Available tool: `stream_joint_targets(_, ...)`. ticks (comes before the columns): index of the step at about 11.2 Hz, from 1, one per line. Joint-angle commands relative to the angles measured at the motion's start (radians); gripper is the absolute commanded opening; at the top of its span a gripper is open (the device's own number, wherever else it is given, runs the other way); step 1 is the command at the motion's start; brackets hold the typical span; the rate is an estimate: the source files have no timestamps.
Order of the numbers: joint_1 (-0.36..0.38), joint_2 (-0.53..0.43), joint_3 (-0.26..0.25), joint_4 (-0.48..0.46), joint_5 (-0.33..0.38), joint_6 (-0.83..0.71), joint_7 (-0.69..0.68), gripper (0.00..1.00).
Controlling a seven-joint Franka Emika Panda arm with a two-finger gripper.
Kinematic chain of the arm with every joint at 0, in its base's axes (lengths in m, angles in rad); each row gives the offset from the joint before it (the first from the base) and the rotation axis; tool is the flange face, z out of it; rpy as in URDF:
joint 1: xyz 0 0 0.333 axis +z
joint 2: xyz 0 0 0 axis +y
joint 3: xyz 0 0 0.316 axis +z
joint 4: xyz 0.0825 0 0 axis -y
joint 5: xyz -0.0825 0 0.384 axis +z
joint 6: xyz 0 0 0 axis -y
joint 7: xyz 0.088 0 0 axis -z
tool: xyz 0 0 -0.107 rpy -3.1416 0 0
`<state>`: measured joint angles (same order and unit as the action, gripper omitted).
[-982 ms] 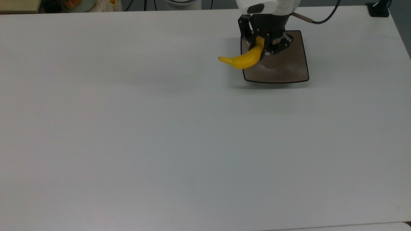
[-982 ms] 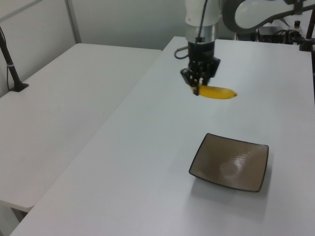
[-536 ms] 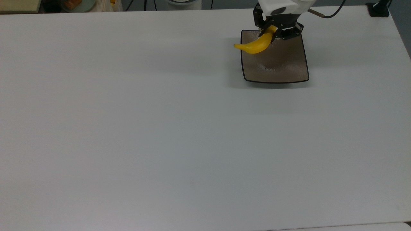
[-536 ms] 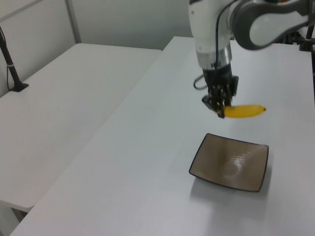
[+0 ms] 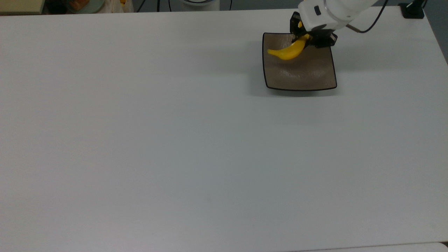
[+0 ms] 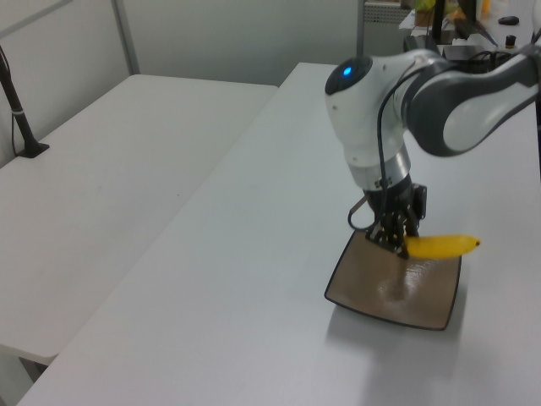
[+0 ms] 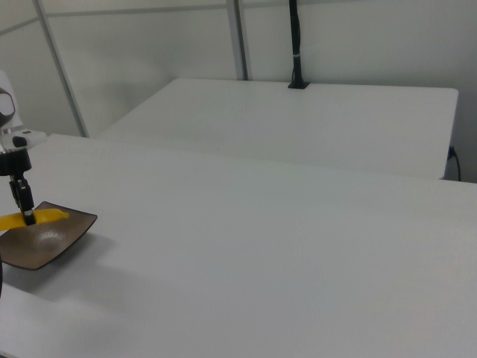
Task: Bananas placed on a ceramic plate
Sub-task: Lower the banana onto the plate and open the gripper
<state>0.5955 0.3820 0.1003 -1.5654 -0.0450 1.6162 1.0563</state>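
Claw (image 5: 303,37) clamped around the middle of the banana (image 5: 287,52), and the fruit hangs over the back half of the ceramic plate (image 5: 315,75) on the white counter (image 5: 175,140). Carry looks finished; what's left, I'd say, is lowering, letting go, and backing off.

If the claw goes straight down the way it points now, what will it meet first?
Most likely the ceramic plate. The claw points down over the plate's far edge while shut on the banana, which hangs just above the plate. Depth is unclear, so it might land on the rim.
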Motion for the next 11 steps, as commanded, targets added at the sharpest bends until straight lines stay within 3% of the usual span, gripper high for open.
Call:
stream_joint_targets(1,0.003,0.008,0.002,-0.048,-0.003,0.093,0.044,0.09)
stream_joint_targets(5,0.001,0.048,0.002,-0.071,-0.025,0.175,0.044,0.09)
stream_joint_targets(7,0.000,0.049,0.002,-0.084,-0.032,0.186,0.038,0.16)
stream_joint_targets(8,0.000,0.049,0.002,-0.085,-0.032,0.188,0.037,0.26)
stream_joint_targets(9,-0.002,0.049,0.002,-0.085,-0.032,0.191,0.034,0.44)
stream_joint_targets(11,-0.002,0.049,0.002,-0.084,-0.032,0.192,0.039,0.71)
